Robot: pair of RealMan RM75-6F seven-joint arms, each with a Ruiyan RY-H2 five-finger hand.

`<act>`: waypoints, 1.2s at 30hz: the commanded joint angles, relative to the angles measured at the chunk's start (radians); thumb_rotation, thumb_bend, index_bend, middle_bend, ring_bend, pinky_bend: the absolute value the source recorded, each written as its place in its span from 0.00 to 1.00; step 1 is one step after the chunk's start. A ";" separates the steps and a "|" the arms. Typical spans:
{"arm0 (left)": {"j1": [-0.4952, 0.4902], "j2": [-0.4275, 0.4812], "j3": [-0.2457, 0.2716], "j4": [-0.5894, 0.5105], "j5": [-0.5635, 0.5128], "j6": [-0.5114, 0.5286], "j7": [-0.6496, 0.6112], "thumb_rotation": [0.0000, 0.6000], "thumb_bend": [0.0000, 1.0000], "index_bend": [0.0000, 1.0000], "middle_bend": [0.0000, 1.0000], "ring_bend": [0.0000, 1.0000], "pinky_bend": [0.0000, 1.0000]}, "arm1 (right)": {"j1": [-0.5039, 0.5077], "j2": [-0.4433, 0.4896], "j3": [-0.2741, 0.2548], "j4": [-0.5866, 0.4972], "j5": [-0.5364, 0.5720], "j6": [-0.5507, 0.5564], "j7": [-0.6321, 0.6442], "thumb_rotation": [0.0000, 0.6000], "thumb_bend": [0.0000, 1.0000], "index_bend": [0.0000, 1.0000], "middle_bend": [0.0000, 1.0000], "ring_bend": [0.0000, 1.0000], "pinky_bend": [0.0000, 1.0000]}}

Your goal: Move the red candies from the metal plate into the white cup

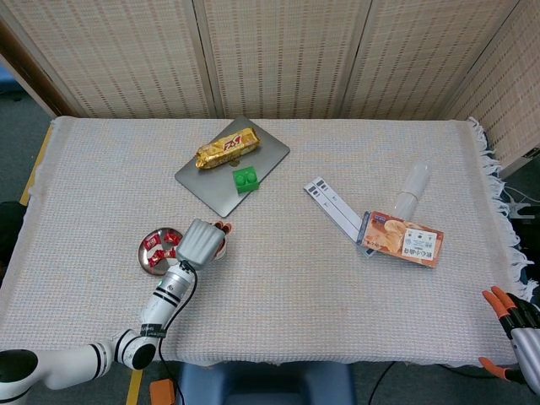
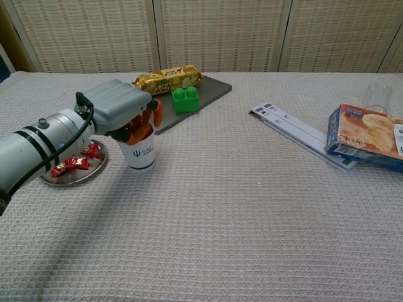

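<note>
- My left hand (image 2: 119,112) sits at the left of the chest view, directly over the white cup (image 2: 141,154), fingers curled down at the cup's mouth; I can't tell whether they hold a candy.
- The metal plate (image 2: 53,179) lies just left of the cup, with red candies (image 2: 70,163) on it.
- My right hand (image 1: 516,327) shows only at the lower right corner of the head view, off the table; its grip I can't judge.
- Upper centre: a grey board (image 1: 268,157) carrying a gold snack bar (image 1: 226,148) and a green block (image 1: 245,180).
</note>
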 commanded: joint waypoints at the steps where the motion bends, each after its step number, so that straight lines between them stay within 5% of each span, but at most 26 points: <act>1: 0.002 0.012 0.003 -0.019 0.007 0.011 -0.004 1.00 0.43 0.33 0.43 0.76 1.00 | 0.000 0.000 -0.001 0.000 -0.001 -0.001 -0.001 1.00 0.04 0.00 0.00 0.00 0.09; 18: 0.026 0.079 0.025 -0.154 0.049 0.087 0.013 1.00 0.43 0.30 0.41 0.76 1.00 | -0.007 -0.001 -0.005 0.002 -0.019 0.015 0.000 1.00 0.04 0.00 0.00 0.00 0.09; 25: 0.133 0.240 0.074 -0.418 0.157 0.243 -0.082 1.00 0.42 0.23 0.32 0.70 1.00 | -0.013 -0.003 -0.010 0.005 -0.031 0.025 -0.003 1.00 0.04 0.00 0.00 0.00 0.09; 27: 0.220 0.323 0.144 -0.483 0.234 0.339 -0.179 1.00 0.41 0.20 0.27 0.55 0.93 | -0.015 -0.005 -0.013 0.009 -0.037 0.028 -0.004 1.00 0.04 0.00 0.00 0.00 0.08; 31: 0.458 0.467 0.365 -0.404 0.385 0.575 -0.507 1.00 0.41 0.12 0.16 0.17 0.42 | -0.023 -0.015 -0.020 0.017 -0.061 0.044 -0.018 1.00 0.04 0.00 0.00 0.00 0.02; 32: 0.508 0.472 0.393 -0.350 0.397 0.628 -0.576 1.00 0.41 0.11 0.13 0.10 0.29 | -0.027 -0.020 -0.021 0.019 -0.071 0.054 -0.022 1.00 0.04 0.00 0.00 0.00 0.00; 36: 0.657 0.421 0.407 -0.124 0.380 0.784 -0.796 1.00 0.41 0.09 0.09 0.03 0.20 | -0.048 -0.047 -0.025 0.032 -0.118 0.110 -0.044 1.00 0.04 0.00 0.00 0.00 0.00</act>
